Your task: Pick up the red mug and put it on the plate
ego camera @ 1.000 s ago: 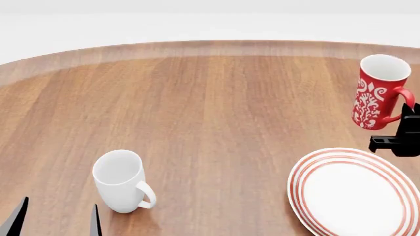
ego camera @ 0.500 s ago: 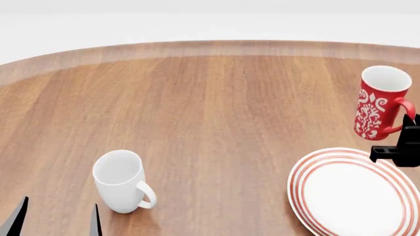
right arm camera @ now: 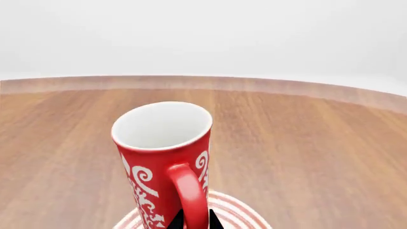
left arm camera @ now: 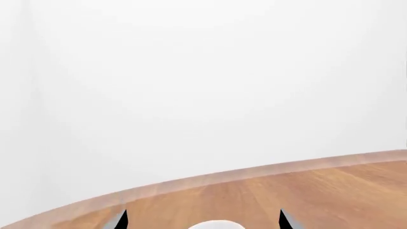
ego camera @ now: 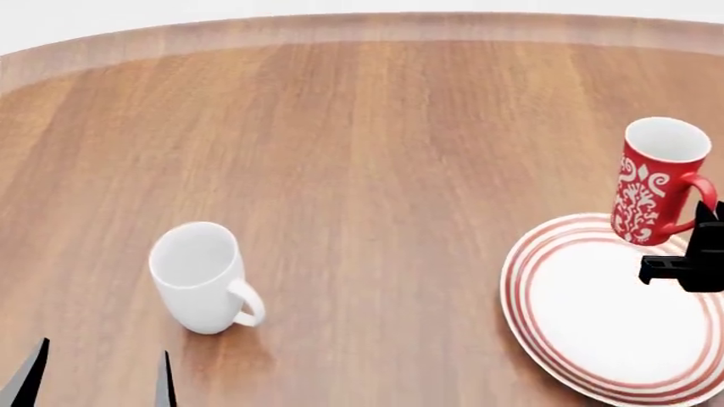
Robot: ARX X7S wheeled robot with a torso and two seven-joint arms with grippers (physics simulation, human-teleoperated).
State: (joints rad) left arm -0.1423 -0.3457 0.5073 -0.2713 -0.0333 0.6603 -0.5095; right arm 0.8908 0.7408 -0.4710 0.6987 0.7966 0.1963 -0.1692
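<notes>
The red mug (ego camera: pixel 652 180) with white pattern and white inside hangs upright over the far rim of the plate (ego camera: pixel 588 314), a white plate with red rings at the table's right. My right gripper (ego camera: pixel 704 229) is shut on the mug's red handle (right arm camera: pixel 189 195); its black fingertips clamp the handle on both sides. In the right wrist view the red mug (right arm camera: pixel 162 157) fills the middle, with the plate's rim (right arm camera: pixel 239 214) below it. My left gripper (ego camera: pixel 97 377) is open and empty at the front left, short of the white mug.
A plain white mug (ego camera: pixel 202 277) stands upright at the front left, handle toward the right; its rim (left arm camera: pixel 216 224) shows between the left fingers. The round wooden table (ego camera: pixel 362 127) curves away at the back.
The red mug has moved with my right gripper from beyond the plate to above its far rim. The head view has tilted down, so the table's far edge sits higher.
</notes>
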